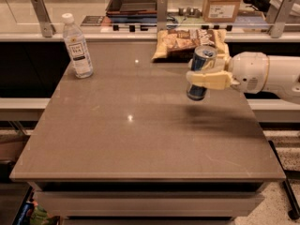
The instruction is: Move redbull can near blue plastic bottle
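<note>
The redbull can [200, 63], blue and silver with a silver top, hangs tilted in the air above the right half of the table. My gripper [202, 78] reaches in from the right and is shut on the can around its middle. A shadow lies on the table below it. The blue plastic bottle [77, 46], clear with a white cap and white label, stands upright at the far left corner of the table, well left of the can.
A snack bag [185, 41] lies at the far edge of the brown table [140, 125], just behind the can. A railing with metal posts, a dark tray [136, 1] and a cardboard box [221, 3] stand beyond.
</note>
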`<state>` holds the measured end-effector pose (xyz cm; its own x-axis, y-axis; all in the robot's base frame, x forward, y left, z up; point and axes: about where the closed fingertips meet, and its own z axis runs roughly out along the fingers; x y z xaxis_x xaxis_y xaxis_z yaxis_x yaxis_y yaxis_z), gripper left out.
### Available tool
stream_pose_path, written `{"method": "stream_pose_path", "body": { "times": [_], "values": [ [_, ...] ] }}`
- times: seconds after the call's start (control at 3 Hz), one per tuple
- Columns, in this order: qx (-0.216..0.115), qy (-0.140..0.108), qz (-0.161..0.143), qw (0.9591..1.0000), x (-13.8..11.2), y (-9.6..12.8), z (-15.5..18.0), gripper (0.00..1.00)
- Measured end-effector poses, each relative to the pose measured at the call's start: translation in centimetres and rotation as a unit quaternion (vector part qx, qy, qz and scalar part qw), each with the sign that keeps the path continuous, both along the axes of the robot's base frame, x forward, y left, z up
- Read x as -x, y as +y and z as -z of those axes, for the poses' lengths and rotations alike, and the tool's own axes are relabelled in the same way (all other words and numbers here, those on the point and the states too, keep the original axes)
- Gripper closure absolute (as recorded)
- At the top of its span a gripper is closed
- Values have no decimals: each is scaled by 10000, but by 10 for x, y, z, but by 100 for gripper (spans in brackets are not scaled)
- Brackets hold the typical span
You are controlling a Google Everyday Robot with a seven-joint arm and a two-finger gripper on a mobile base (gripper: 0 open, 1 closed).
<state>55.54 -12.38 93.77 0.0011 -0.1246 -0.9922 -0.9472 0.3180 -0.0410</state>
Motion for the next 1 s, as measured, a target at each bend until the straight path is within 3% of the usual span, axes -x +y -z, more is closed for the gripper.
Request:
{"method": "stream_pose_path", "body": {
  "times": [0.33, 0.67, 1.0],
  "values": [
    [-83, 16, -119, 9999, 3, 37, -28, 100],
    [-228, -30, 1, 9997, 5, 74, -53, 100],
    [-369, -134, 307, 9988, -14, 114, -69, 100]
  ]
}}
